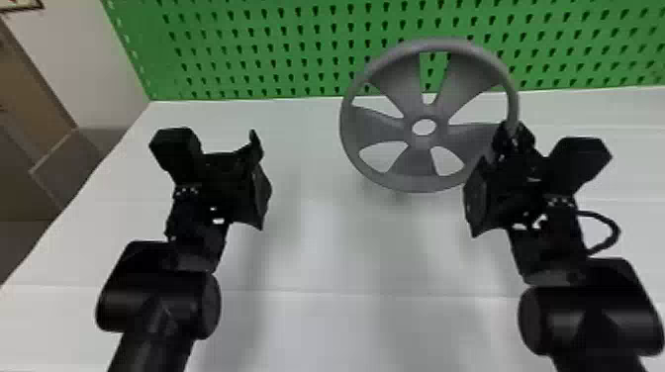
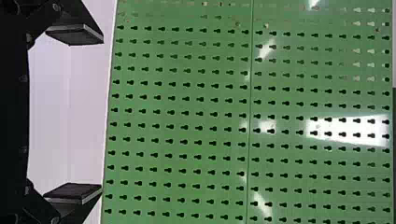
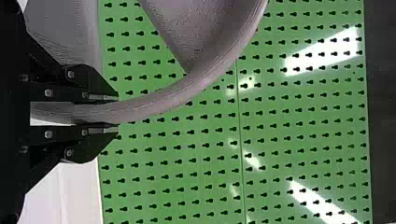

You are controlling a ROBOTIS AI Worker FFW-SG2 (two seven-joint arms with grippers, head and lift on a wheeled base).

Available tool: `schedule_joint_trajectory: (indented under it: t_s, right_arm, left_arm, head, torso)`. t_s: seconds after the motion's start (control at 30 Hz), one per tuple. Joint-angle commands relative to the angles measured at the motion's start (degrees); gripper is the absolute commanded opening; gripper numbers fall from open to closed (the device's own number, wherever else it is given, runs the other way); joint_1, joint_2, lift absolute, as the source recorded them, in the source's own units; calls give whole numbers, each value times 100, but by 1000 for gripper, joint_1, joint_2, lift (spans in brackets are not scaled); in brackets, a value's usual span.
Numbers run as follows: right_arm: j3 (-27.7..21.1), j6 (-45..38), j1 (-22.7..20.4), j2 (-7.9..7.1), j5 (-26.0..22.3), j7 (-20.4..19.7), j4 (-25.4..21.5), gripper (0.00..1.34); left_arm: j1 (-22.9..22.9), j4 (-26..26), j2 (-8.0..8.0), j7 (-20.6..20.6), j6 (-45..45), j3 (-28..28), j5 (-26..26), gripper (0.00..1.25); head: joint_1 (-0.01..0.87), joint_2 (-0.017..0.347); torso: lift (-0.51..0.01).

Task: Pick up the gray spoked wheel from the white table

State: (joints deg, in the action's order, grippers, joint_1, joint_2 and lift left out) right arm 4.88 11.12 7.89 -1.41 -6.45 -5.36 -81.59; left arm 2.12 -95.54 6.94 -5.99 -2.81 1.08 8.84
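The gray spoked wheel is above the white table, its round face turned toward the head view and its broad spokes meeting at a ring-shaped hub with an open hole. Whether its lowest edge touches the table I cannot tell. The right gripper is at the wheel's right side, roughly level with the hub in the head view, and is clenched on the rim there. In the right wrist view, the rim runs between the two black fingers, one on each face of it, and curves on past their tips, so most of the wheel lies toward the top of this view. A black cable loops out from the right arm, to the right of the wheel and lower in the head view. The left gripper is well apart from the wheel, off to its left and above the table, empty, its two fingers spread wide with the table showing between them. Behind the wheel stands a green board full of small dark holes, seen through the upper gap between the spokes. Farther off to the wheel's left is a pale wall.
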Motion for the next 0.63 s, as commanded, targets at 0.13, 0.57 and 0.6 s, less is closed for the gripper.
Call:
schedule_joint_trajectory:
  t_s: [0.13, 0.57, 0.6]
  right_arm:
    - [4, -57, 11, 0, 3, 0, -6, 130]
    - [21, -110, 46, -18, 3, 0, -14, 130]
    - [21, -128, 46, -18, 3, 0, -23, 130]
  left_arm:
    - [-1, 0, 0, 2, 0, -11, 12, 1089]
    - [-1, 0, 0, 2, 0, -20, 21, 1089]
    - [-1, 0, 0, 2, 0, -20, 21, 1089]
  head:
    - [778, 155]
    - [778, 155]
    - [778, 155]
  torso:
    - [-81]
    - [-81]
    - [-81]
